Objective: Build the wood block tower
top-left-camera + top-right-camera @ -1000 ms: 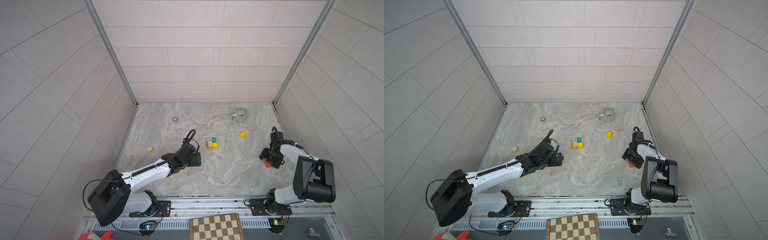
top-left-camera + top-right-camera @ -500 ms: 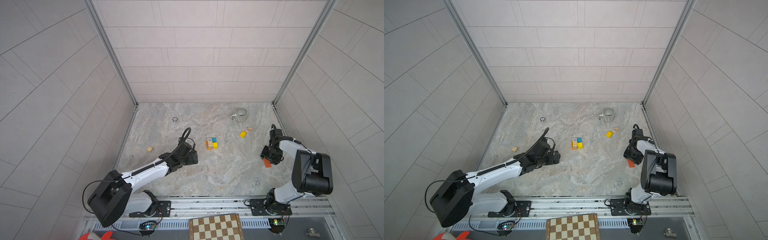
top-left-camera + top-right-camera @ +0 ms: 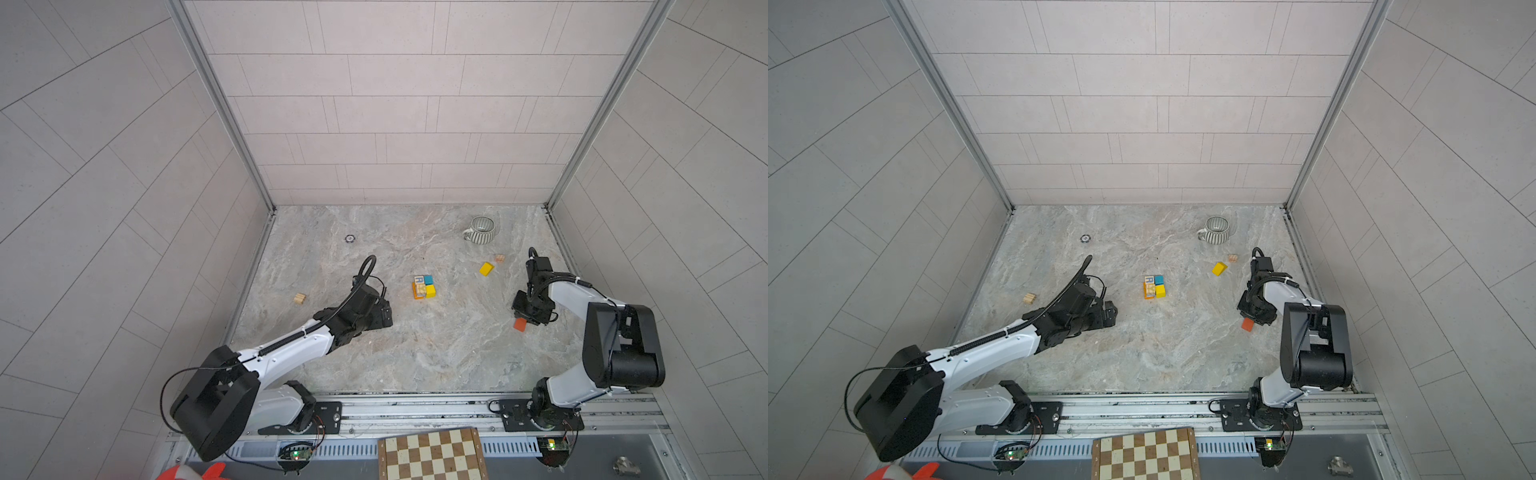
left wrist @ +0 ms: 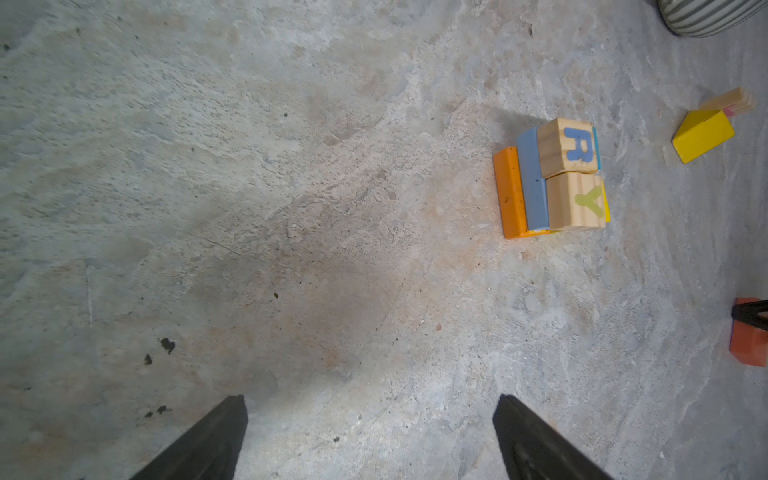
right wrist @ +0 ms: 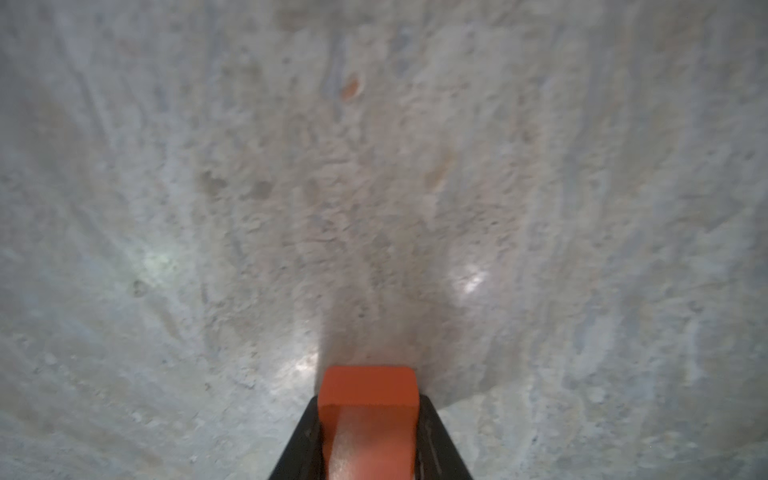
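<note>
Right wrist view gives me the right gripper [image 5: 369, 403] pinching a smooth, round-edged red block [image 5: 368, 384] down at the mottled stone tabletop [image 5: 374, 187]. My left gripper [image 4: 370, 399] has its fingers spread, near the squat tower [image 4: 552, 183] of painted slabs and lettered wooden cubes at mid-table.

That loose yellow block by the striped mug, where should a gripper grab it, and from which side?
Take the yellow block from straight above, probably across its long flat sides; it lies flat and skewed, with a small natural block close behind one corner.
</note>
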